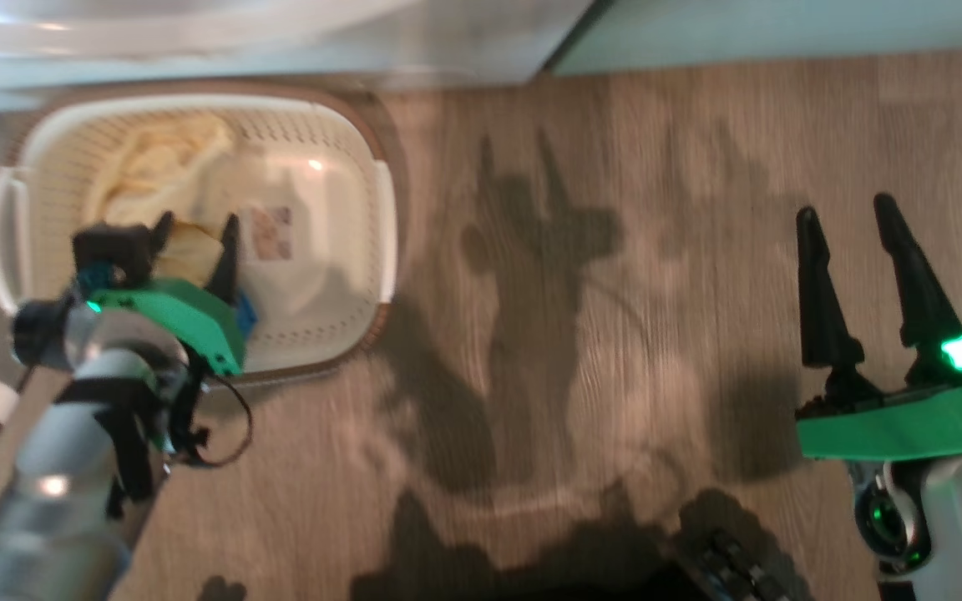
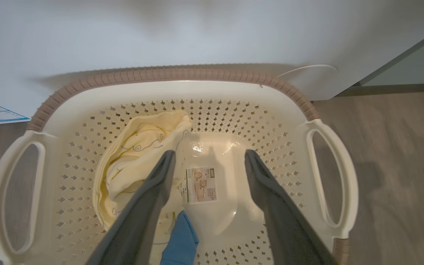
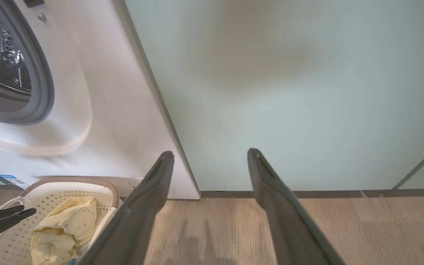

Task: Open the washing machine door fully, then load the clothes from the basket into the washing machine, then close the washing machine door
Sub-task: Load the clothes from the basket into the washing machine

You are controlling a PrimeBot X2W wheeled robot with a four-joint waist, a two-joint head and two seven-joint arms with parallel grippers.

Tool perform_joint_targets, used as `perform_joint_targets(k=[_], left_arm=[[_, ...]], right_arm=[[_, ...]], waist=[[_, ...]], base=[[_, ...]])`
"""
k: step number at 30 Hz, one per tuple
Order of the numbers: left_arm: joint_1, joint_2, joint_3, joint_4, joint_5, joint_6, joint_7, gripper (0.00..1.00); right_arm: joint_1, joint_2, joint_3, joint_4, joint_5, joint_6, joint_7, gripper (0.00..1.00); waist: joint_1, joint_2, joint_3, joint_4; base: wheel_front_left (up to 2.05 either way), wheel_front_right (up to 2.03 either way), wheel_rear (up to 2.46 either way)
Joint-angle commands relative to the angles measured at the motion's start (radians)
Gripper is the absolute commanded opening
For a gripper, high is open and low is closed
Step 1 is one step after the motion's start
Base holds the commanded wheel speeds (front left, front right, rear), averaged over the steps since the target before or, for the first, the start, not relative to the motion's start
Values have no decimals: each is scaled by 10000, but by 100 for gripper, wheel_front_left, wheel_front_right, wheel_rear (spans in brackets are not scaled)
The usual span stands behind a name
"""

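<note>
Some clothes (image 2: pixel 134 158) in the basket (image 2: pixel 175 73)

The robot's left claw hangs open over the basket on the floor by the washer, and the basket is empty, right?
Not empty: the left wrist view shows pale yellow clothes lying in the basket. The rest holds: the left gripper hangs open over it, on the floor by the washing machine.

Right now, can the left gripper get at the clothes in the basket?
Probably yes. The left gripper hangs open over the basket, with the clothes just beside one finger, and nothing lies between them.
</note>
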Motion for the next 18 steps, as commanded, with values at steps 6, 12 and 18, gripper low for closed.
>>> perform_joint_targets(k=[6,12,18], left_arm=[[-1257,812,229,1196,314,-146,70,100],[-2265,1157,69,2308,627,-154,127,100],[-3009,1381,-101,3383,803,-199,379,100]], right_arm=[[-286,13,285,-455,493,-29,-65,100],[-534,14,459,-491,769,-29,-65,100],[-726,15,682,-496,942,-29,-65,100]], waist=[[-1,0,1479,-703],[-1,0,2166,-887],[-1,0,2508,-1001]], base=[[0,0,0],[0,0,0],[0,0,0]])
